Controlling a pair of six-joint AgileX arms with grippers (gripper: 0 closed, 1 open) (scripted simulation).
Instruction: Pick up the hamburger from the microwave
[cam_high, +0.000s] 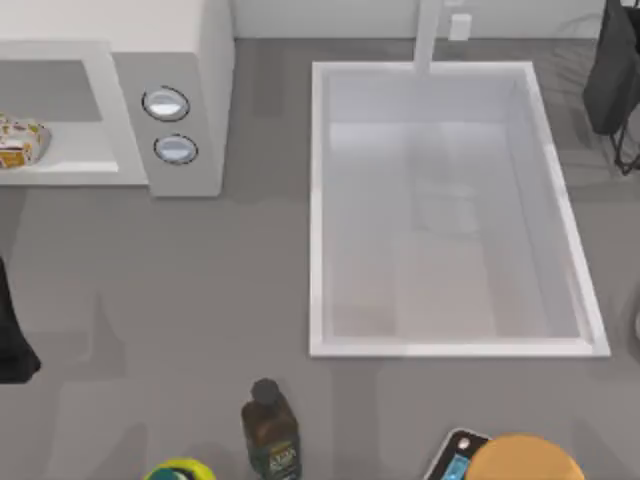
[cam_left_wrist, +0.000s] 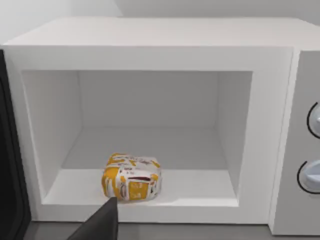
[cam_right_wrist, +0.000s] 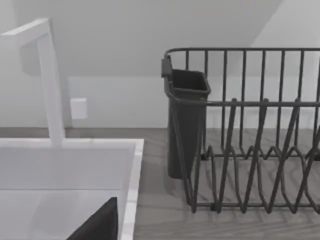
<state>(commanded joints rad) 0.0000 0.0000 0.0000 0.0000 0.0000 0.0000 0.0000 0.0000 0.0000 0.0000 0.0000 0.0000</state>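
The white microwave (cam_high: 190, 60) stands at the table's back left, and the left wrist view faces its open cavity (cam_left_wrist: 150, 55). The hamburger (cam_left_wrist: 131, 178) lies near the cavity's front edge, left of centre; from above the hamburger (cam_high: 18, 142) shows at the far left. It is small, tan and speckled, with orange-yellow and white patches. My left arm (cam_high: 12, 340) sits at the table's left edge, well short of the microwave. A dark part of my left gripper (cam_left_wrist: 100, 224) shows just in front of the hamburger, apart from it. A dark part of my right gripper (cam_right_wrist: 100, 224) hangs over the sink's corner.
A white sink (cam_high: 320, 200) with a faucet (cam_right_wrist: 47, 80) fills the middle. A dark dish rack (cam_right_wrist: 250, 130) stands at the back right. Along the front edge are a brown bottle (cam_high: 268, 428), a yellow-green object (cam_high: 180, 470) and an orange-tan disc (cam_high: 525, 460). The microwave's dark door (cam_left_wrist: 10, 165) stands open.
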